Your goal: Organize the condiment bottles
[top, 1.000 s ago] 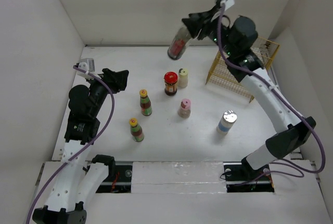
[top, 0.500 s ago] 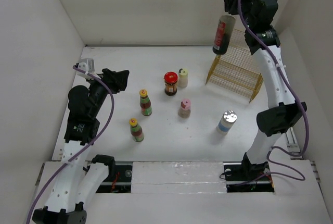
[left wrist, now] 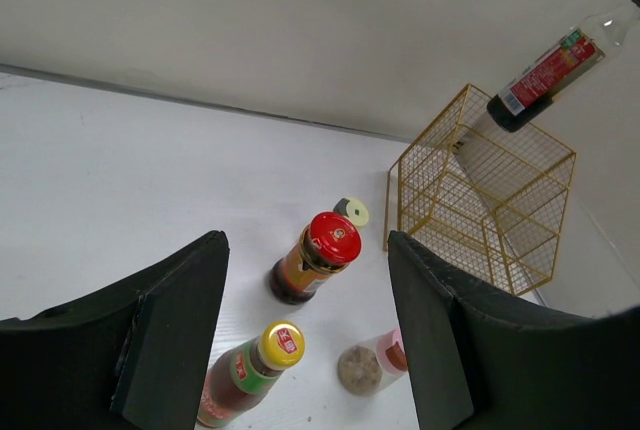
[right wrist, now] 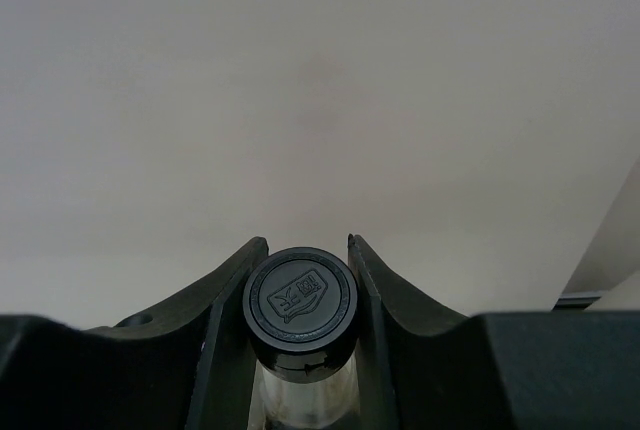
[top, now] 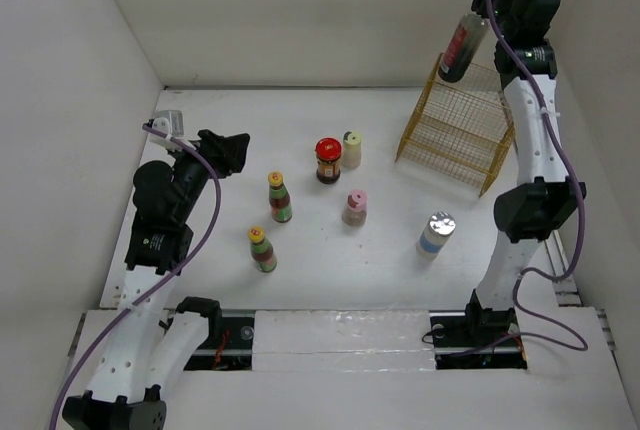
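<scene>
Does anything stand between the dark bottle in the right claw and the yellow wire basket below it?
Nothing visible does. The dark bottle hangs by its cap in the right claw, in open air above the yellow wire basket. The basket looks empty.

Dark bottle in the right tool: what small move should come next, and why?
Probably lower the right tool toward the wire basket. It is shut on the dark bottle, which hangs tilted above the basket and is not yet inside it.
</scene>
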